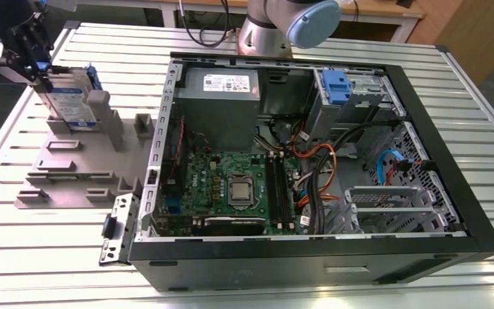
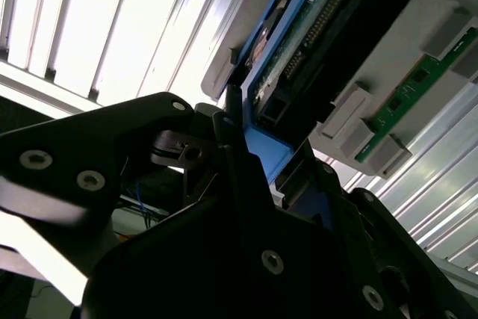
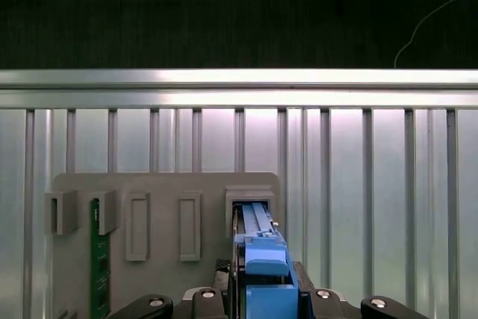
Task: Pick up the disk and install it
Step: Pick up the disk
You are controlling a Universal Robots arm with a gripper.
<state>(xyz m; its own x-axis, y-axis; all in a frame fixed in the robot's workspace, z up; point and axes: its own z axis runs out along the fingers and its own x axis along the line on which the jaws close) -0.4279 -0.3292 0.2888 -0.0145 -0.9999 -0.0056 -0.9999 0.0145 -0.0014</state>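
The disk, a silver drive with a white-and-blue label in a blue carrier frame, stands on edge in a slot of the grey holder fixture at the exterior view's left. My gripper is at the disk's far upper end. In the second wrist view the gripper has a dark finger on each side of the blue carrier, against it, and the disk shows its circuit-board side. In the first wrist view the disk runs from the gripper into the fixture slot.
An open computer case lies to the exterior view's right of the fixture, with a grey power supply, motherboard and a blue-tabbed drive bay. A green memory stick stands in another fixture slot. The arm's base rises behind the case.
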